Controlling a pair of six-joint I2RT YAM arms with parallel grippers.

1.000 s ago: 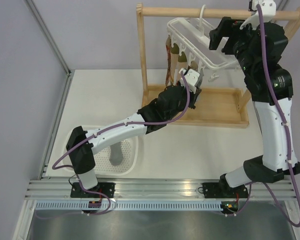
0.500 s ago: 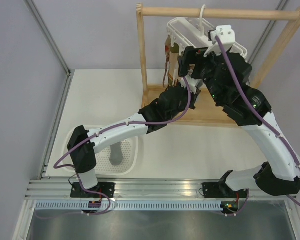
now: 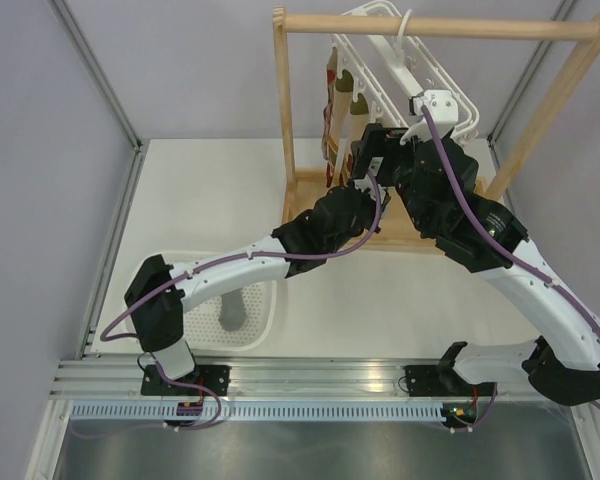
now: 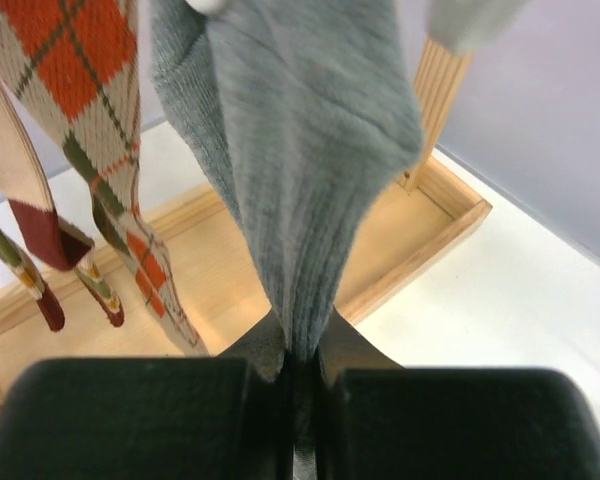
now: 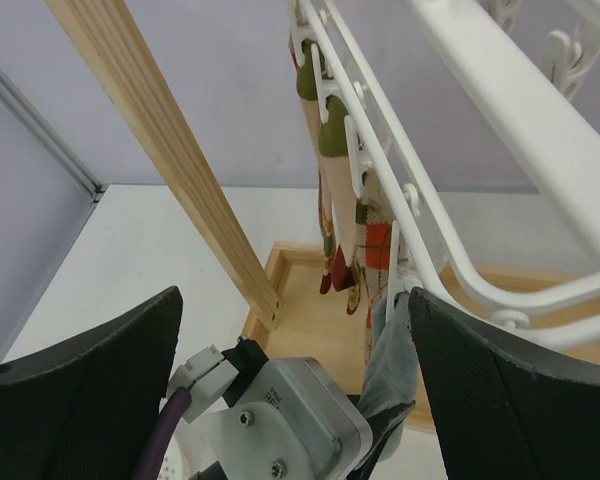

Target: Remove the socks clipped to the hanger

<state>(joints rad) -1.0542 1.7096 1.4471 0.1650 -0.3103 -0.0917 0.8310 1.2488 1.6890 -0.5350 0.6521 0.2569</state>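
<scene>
My left gripper (image 4: 300,372) is shut on the lower end of a plain grey sock (image 4: 300,150) that hangs from a clip on the white hanger (image 3: 420,75). Patterned argyle socks (image 4: 90,120) hang to its left. My right gripper (image 5: 295,305) is open just above the left wrist; its right finger (image 5: 520,400) is beside the clip holding the grey sock (image 5: 392,370). The hanger frame (image 5: 500,110) runs over it, and patterned socks (image 5: 340,230) hang beyond. In the top view the right gripper (image 3: 370,150) covers most of the left gripper (image 3: 363,190).
The hanger hooks on the wooden rack's top rail (image 3: 430,27); a rack post (image 5: 170,160) and tray (image 4: 420,250) are close by. A white perforated basket (image 3: 270,300) at the front left holds a grey sock (image 3: 232,312).
My right arm has swung down and left from the hanger's right end to just above the left gripper. The hanger has tilted and shifted left. The left gripper stays clamped on the sock.
</scene>
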